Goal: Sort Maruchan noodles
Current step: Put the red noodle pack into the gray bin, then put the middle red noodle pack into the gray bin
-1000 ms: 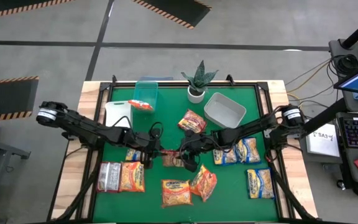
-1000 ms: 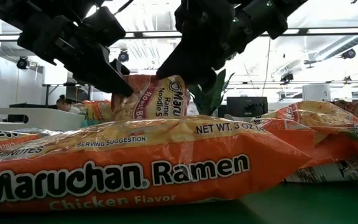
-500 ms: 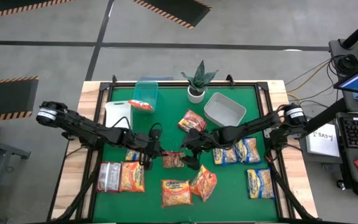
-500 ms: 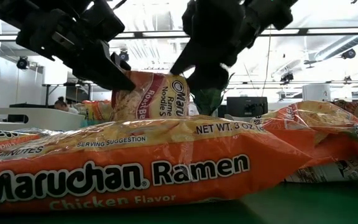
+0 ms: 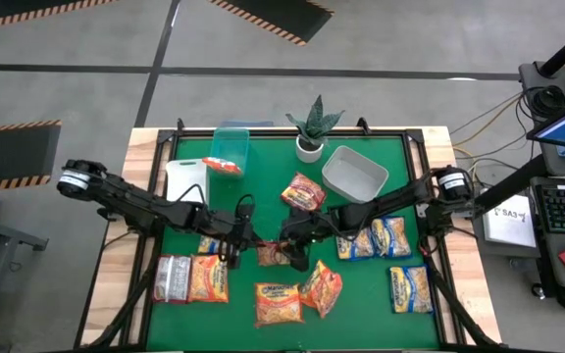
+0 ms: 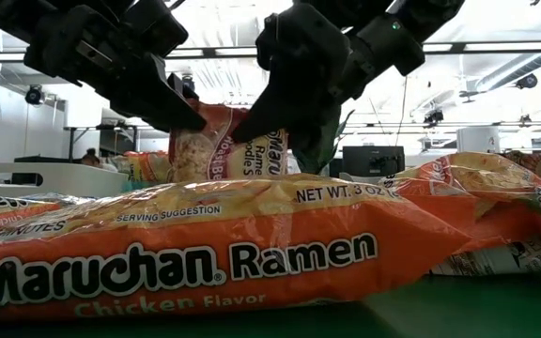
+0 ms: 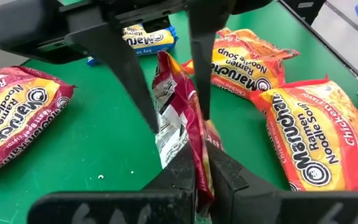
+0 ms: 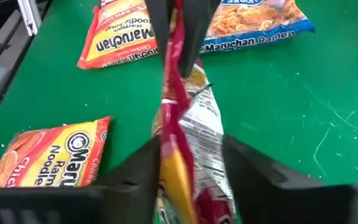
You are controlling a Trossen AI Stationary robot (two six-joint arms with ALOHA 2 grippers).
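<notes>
A red Maruchan packet (image 5: 271,254) stands on edge in the middle of the green table, and only my left gripper is shut on it. My left gripper (image 5: 240,245) has its left end and my right gripper (image 5: 290,249) is open around its right end. In the low view the packet (image 6: 216,150) rises behind a big orange packet (image 6: 186,249) that hides its lower edge. Other noodle packets lie flat around it: orange ones (image 5: 278,302), yellow-and-blue ones (image 5: 390,236), a silvery one (image 5: 172,277) and a red one (image 5: 304,190). My left gripper pinches the packet's left end (image 7: 199,158) between its two fingers, slanting down from the table's left. The packet stands on edge, stretching away toward the other gripper. My right gripper has the packet's right end (image 8: 188,152) between its two open fingers (image 7: 199,74), one by the printed front and one by the silvery back. It slants down from the table's right. Whether the packet's lower edge is on the table I cannot tell.
At the back stand a grey bin (image 5: 354,173), a white bin (image 5: 186,179), a clear teal bin (image 5: 231,149) with a red packet (image 5: 222,165) in it, and a potted plant (image 5: 312,132). Packets crowd the near half of the table.
My right gripper opened and drew a little off the packet's right end, then came back toward the table's left, slightly down, and began to close on that end again. The packet stayed on edge in my left gripper, which kept still.
</notes>
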